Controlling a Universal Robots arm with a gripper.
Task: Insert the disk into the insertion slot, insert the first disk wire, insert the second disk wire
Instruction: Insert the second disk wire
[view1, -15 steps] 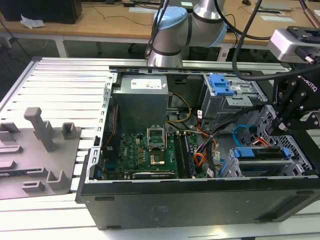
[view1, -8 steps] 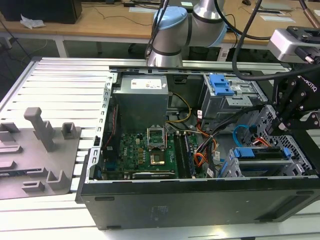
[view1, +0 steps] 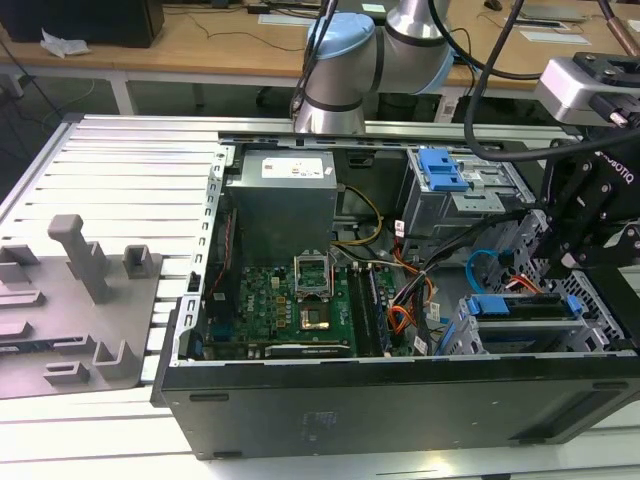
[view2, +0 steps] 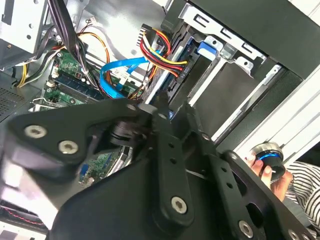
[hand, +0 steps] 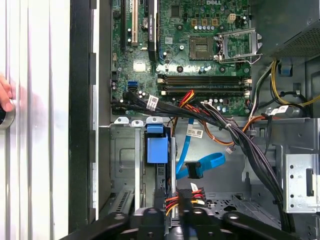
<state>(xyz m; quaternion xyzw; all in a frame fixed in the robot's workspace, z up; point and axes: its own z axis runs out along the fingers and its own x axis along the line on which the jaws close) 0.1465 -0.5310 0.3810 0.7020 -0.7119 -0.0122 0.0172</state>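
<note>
Evidently the first step is done: the disk (view1: 522, 305), in its bright blue carrier, sits inside the insertion slot (view1: 470, 342). This slot is the grey perforated cage at the corner of the computer case (view1: 400, 400) toward the table's (view1: 120, 160) edge on the exterior view's right. The disk stands on edge in the bay, so its connector end faces into the case where the cables can reach it. In the first wrist view the carrier's blue tab (hand: 156, 145) shows at the mouth of the cage.

The tool (hand: 173, 212) hangs low over that cage, right above the red, yellow and black wire bundle (hand: 181, 196). I cannot tell whether it is open, closed or gripping the bundle's plug, since its own black body hides that. In the second wrist view the bundle (view2: 162, 50) runs down to a dark plug lying against the disk's end. I take it for the first disk wire, at or close to its socket, though I cannot judge how far home it is.

The second disk wire (hand: 207, 162), thin and light blue, loops loosely just beside the disk. Its small dark connector (hand: 194, 170) hangs free in the open space of the case and looks unplugged. The slack loop leaves room to bring it round to the disk.

A person's hand (view2: 257, 167) rests on a round knob (view2: 269, 154) at the table's edge beyond the case
</note>
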